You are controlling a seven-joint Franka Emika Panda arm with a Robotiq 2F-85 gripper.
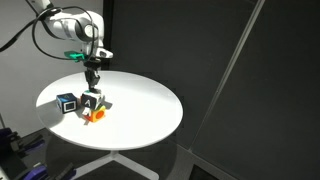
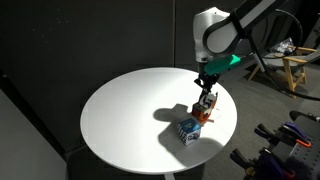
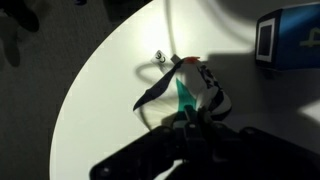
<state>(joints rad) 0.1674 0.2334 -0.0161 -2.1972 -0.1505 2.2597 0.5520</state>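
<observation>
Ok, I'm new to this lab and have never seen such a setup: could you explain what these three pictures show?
The machine is a robot arm with a two-fingered tool at its end. Two pictures come from cameras standing outside the robot, looking at the same round white table from different places. The third comes from a camera on the wrist, looking past the tool down at the table. On the table are a small blue box and, beside the tool, an orange piece. The tool is shut and seems to grip a small white-and-dark object low over the table; what it is I cannot tell.
</observation>
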